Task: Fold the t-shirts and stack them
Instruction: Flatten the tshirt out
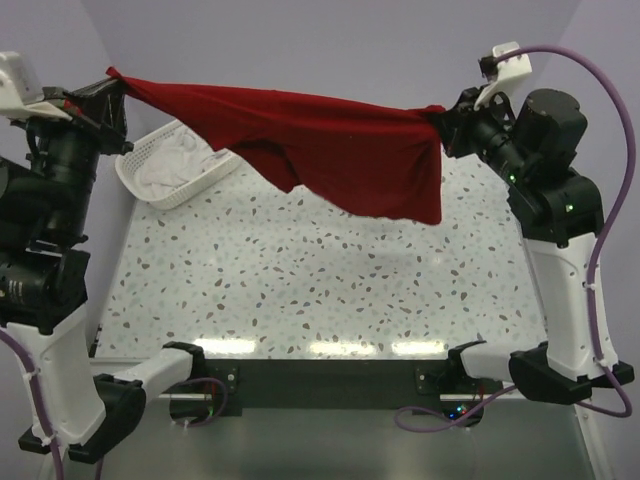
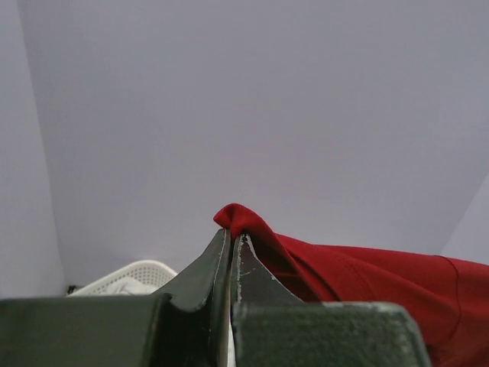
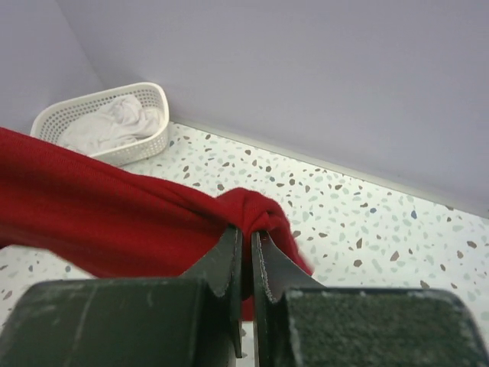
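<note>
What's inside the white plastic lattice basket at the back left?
Crumpled white cloth lies in the white plastic lattice basket. How many shirts it is, and anything beneath, is hidden; the held-up deep red t-shirt covers its far end from above.

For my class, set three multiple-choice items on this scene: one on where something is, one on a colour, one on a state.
1. Where does the white basket stand on the table?
A. at the far left corner
B. at the near right corner
C. in the centre

2. What colour is the t-shirt held in the air?
A. white
B. blue
C. deep red

3. How do the left gripper and the right gripper stand?
A. both open
B. both shut on the t-shirt
C. only the left one shut on it

Key:
1 A: the top view shows it at the far left corner.
2 C: all three views show deep red cloth.
3 B: each wrist view shows jaws closed on a bunched end of the cloth, which stretches between them clear of the table.
</note>
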